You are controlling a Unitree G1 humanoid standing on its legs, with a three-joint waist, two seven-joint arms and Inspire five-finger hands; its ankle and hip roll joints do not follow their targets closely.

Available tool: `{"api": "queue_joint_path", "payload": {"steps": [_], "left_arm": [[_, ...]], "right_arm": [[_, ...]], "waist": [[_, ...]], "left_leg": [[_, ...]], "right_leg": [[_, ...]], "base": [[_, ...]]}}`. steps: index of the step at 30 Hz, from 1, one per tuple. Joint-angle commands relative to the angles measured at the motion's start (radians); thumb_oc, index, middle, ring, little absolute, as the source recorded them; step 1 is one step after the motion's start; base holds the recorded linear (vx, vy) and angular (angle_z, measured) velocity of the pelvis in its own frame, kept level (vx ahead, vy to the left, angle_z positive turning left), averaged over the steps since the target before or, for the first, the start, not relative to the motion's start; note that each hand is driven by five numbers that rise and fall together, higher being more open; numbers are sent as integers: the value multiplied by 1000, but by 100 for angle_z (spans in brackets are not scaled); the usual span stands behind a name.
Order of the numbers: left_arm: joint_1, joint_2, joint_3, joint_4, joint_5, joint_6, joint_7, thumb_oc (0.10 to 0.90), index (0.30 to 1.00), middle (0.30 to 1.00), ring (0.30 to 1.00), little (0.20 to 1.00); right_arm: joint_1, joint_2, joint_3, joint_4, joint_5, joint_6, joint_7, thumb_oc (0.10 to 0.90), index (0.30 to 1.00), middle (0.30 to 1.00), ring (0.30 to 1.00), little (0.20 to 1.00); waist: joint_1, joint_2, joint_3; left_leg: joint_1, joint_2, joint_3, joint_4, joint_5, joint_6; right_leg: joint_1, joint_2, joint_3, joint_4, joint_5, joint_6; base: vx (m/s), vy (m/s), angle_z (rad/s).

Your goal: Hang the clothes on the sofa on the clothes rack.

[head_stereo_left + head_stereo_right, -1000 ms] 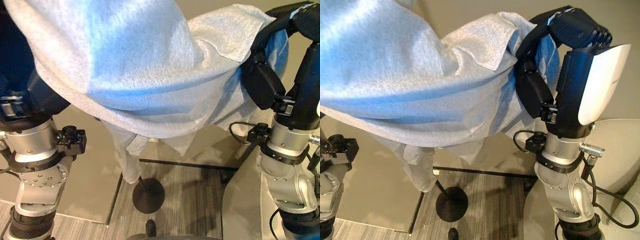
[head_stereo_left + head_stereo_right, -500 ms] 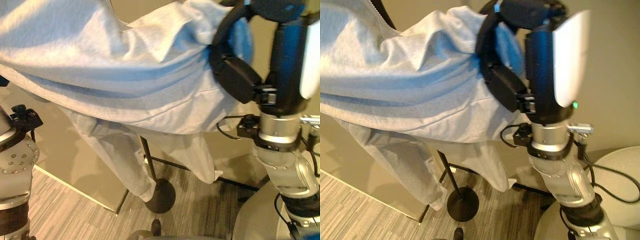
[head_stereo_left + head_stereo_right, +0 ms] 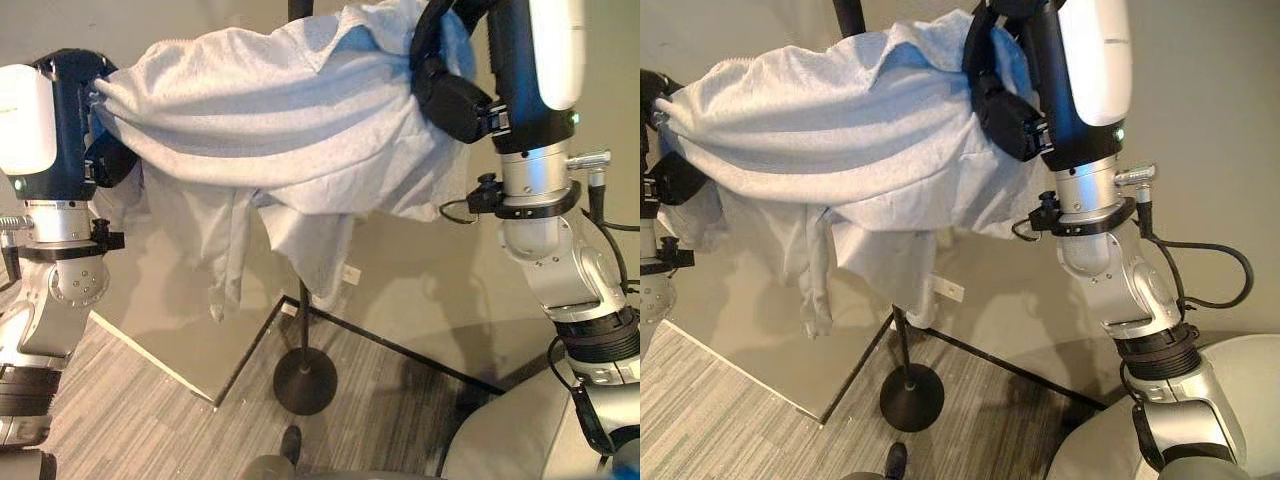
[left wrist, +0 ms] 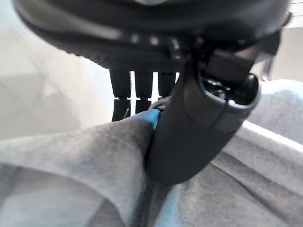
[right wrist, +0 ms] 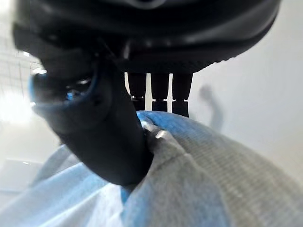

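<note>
A light grey sweatshirt (image 3: 270, 120) with blue light on it hangs stretched between my two raised hands. A sleeve and the hem dangle below it. My left hand (image 3: 108, 160) is shut on its left end, and in the left wrist view the thumb (image 4: 199, 127) pinches the cloth (image 4: 85, 161) against the fingers. At the other end my right hand (image 3: 450, 95) grips the right side, its thumb (image 5: 104, 142) pressed into the fabric (image 5: 199, 189). The black rack pole (image 3: 303, 320) rises behind the garment from a round base (image 3: 305, 382).
A beige wall panel (image 3: 160, 320) stands behind the rack, its lower edge meeting the grey striped floor (image 3: 130, 420). A pale rounded seat (image 3: 520, 430) sits at the lower right beside my right arm.
Both arms have moved the sweatshirt away from the head camera, spreading it wide in front of the rack pole. The view itself has also shifted.
</note>
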Motion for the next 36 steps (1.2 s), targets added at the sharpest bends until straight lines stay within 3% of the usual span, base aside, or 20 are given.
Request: {"api": "queue_joint_path", "payload": {"steps": [1,4,10,20,26,32,33,34,36], "left_arm": [[-74,33,120,29,22,44,79,400,300,300,300,300],[-65,16,126,24,30,53,89,400,300,300,300,300],[-51,-53,69,20,11,34,65,400,300,300,300,300],[144,-254,-24,-6,-44,13,-48,400,300,300,300,300],[181,-385,-159,77,-116,12,-94,400,300,300,300,300],[196,-454,-281,155,-165,11,-139,400,300,300,300,300],[202,-464,-303,159,-173,9,-154,400,300,300,300,300],[210,-469,-321,164,-178,8,-168,400,300,300,300,300],[222,-479,-348,175,-186,5,-187,400,300,300,300,300]], "right_arm": [[0,-62,-174,-73,-93,93,-169,400,300,300,300,300],[31,-54,-209,-105,-121,103,-190,400,300,300,300,300],[91,-13,-172,-57,-56,78,-176,400,300,300,300,300],[323,92,-77,32,81,-1,-67,400,300,300,300,300],[366,179,31,100,224,-62,-1,400,300,300,300,300],[373,255,120,123,399,-123,74,400,300,300,300,300],[376,264,138,126,435,-133,97,513,469,469,469,469],[381,273,152,124,471,-141,121,800,900,900,900,900],[393,290,173,133,531,-147,152,800,900,900,900,900]], "waist": [[-14,17,-91],[-30,18,-96],[-41,15,-95],[-47,9,-73],[-55,1,-61],[-62,-3,-54],[-64,-4,-52],[-65,-5,-51],[-66,-8,-50]], "left_leg": [[28,147,51,4,-65,-99],[35,147,64,4,-74,-97],[46,149,79,4,-83,-93],[53,153,91,4,-83,-91],[56,157,102,4,-81,-90],[59,163,112,4,-81,-89],[59,165,113,4,-81,-89],[60,166,114,4,-81,-90],[61,168,120,4,-82,-90]], "right_leg": [[-73,-29,18,26,39,56],[-75,-34,30,19,43,60],[-73,-37,43,16,46,62],[-68,-39,48,1,56,60],[-69,-37,54,-5,63,58],[-74,-34,64,-7,66,58],[-75,-34,66,-8,67,58],[-76,-33,69,-9,68,58],[-81,-31,73,-8,70,59]], "base": [[72,16,-2],[53,1,-10],[33,-9,-10],[4,-2,-1],[1,-4,-1],[-5,-3,-5],[-4,-1,-8],[-5,-3,-5],[-2,0,-2]]}}
